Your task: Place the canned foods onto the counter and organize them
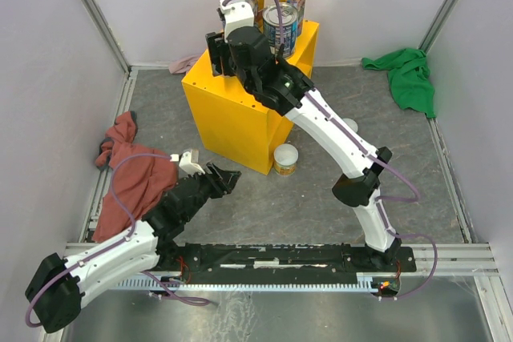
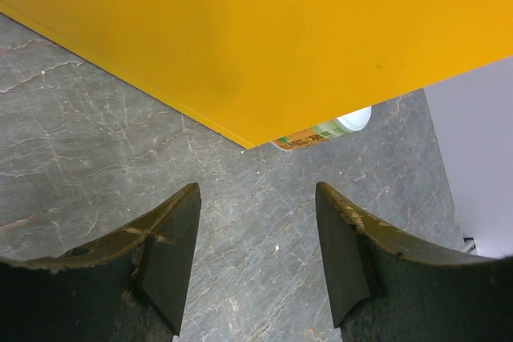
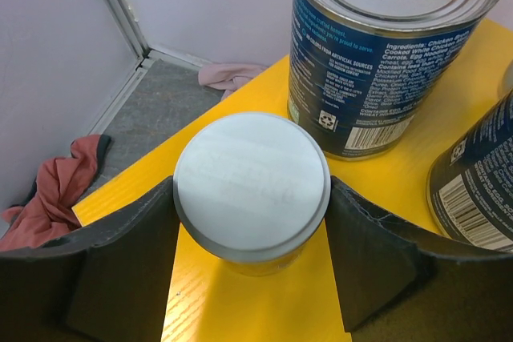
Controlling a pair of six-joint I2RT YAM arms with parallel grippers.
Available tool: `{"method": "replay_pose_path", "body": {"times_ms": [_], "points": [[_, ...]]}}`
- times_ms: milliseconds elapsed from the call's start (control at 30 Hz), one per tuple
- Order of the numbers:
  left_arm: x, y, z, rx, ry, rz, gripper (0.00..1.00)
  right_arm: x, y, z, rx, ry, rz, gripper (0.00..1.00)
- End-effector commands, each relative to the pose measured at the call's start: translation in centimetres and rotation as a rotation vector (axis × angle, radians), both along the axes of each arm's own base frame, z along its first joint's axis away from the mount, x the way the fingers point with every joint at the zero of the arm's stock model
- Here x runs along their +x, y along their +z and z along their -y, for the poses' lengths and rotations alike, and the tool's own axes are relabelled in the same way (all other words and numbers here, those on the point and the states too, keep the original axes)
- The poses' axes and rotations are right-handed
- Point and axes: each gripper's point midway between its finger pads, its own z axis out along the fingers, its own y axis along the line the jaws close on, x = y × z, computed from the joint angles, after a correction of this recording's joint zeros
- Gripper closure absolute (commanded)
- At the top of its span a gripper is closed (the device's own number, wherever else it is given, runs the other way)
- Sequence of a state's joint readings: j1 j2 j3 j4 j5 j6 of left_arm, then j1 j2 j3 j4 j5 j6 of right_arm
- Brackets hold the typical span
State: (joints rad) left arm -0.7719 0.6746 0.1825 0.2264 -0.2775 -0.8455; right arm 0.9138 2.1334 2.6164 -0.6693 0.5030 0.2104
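Right gripper (image 3: pixel 251 207) clamped on short white-lidded can (image 3: pixel 251 186), upright on yellow counter (image 3: pixel 240 310) top, centre of right wrist view. Blue silver-topped can (image 3: pixel 377 62) upper right, second blue can (image 3: pixel 481 190) at right edge, both on counter. Left gripper (image 2: pixel 256 230) jaws apart, empty, over grey floor (image 2: pixel 96 142) near counter side. Another short can (image 1: pixel 285 158) on floor just beside counter, centre of top view.

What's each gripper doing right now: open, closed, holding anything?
Left gripper: open, nothing between its fingers.
Right gripper: closed on the white-lidded can.
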Motion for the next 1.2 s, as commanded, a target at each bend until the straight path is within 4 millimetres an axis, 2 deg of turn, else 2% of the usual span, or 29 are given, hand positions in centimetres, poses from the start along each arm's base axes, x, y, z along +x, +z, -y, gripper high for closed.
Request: {"method": "replay_pose_path", "body": {"times_ms": [0,233,333,533,933,967,1167], "points": [[0.5,2.6,0.8,-0.072,-0.001,0.054,0.34,0.9,-0.5,-0.9,0.008,0.009,0.012,0.27],[0.6,2.6,0.7,-0.070,0.001,0.052,0.34,1.5,-0.5,-0.8,-0.009,-0.011,0.033,0.21],[0.6,2.6,0.7,-0.070,0.003,0.052,0.34,1.6,-0.5,-0.7,-0.013,-0.016,0.035,0.14],[0.6,2.7,0.8,-0.073,0.002,0.051,0.34,1.3,0.3,-0.4,0.000,-0.012,0.047,0.12],[0.8,3.4,1.3,-0.078,-0.011,0.052,0.34,-0.3,4.1,1.4,0.053,-0.007,0.088,0.10],[0.9,3.5,1.3,-0.080,-0.011,0.054,0.34,-0.3,3.4,1.2,0.040,-0.005,0.076,0.10],[0.8,4.1,1.3,-0.084,-0.011,0.061,0.34,-0.9,4.0,1.1,0.054,0.009,0.082,0.07]]}}
